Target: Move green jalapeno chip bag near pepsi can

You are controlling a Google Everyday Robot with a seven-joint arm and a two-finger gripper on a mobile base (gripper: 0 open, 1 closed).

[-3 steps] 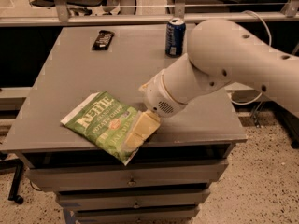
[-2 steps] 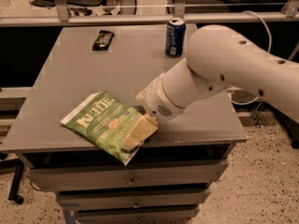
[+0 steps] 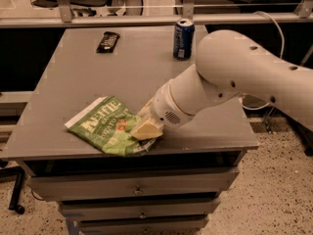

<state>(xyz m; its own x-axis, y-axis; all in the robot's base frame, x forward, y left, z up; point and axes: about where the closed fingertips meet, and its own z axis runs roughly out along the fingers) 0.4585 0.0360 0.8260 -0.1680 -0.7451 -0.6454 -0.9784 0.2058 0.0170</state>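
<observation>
The green jalapeno chip bag point(image 3: 105, 126) lies near the table's front left edge, white seam to the left, its right end bunched up. My gripper point(image 3: 145, 129) comes down from the white arm point(image 3: 230, 77) onto that right end and is closing on the bag; one tan finger point(image 3: 146, 128) shows, the other is hidden behind it. The pepsi can point(image 3: 183, 39) stands upright at the table's back, right of centre, well apart from the bag.
A small black bar wrapper point(image 3: 107, 41) lies at the back left of the grey table point(image 3: 73, 82). A metal rail point(image 3: 146, 19) runs behind the table. Drawers sit below the front edge. Speckled floor lies to the right.
The gripper has pressed lower into the bag's right end. That end has bunched up and its near corner has pulled in from the table edge. The can and wrapper have not moved.
</observation>
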